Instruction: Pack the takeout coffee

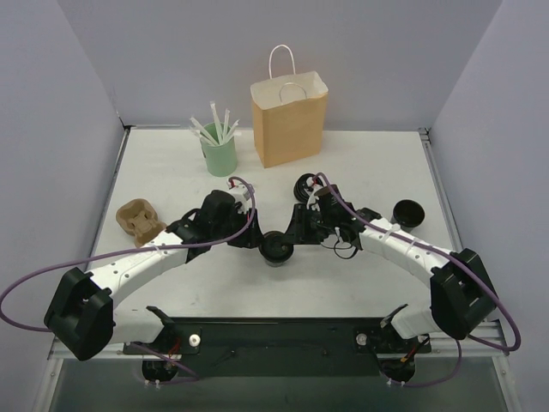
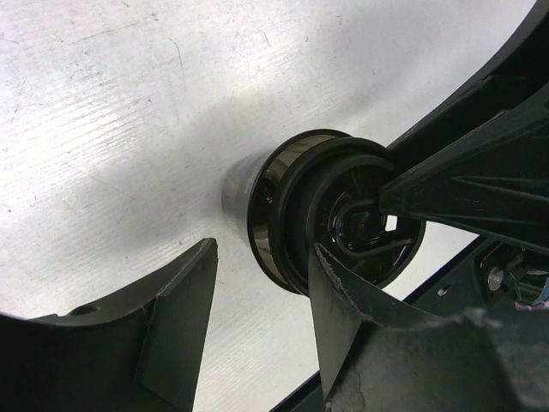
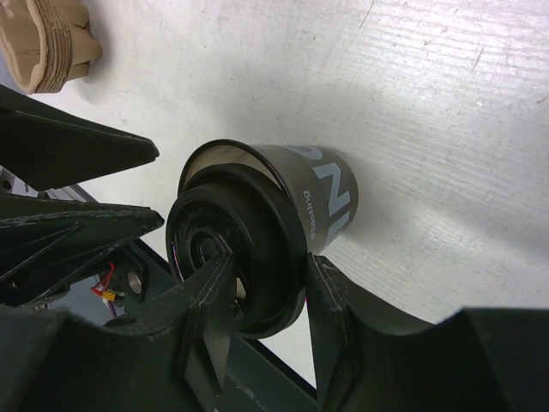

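- While the top view shows the takeout coffee (image 1: 276,248) standing on the counter (image 1: 369,163) between both hands, well short of the paper bag (image 1: 289,120), only this view shows the carry ahead
- Left wrist: the left hand (image 2: 260,279) gapes open, with the coffee just beside one finger; it should steady the wall without squashing it
- Right wrist: the right hand (image 3: 270,268) pinches the lid (image 3: 257,206) at its rim, a detail hidden from above; seat the lid evenly before lifting
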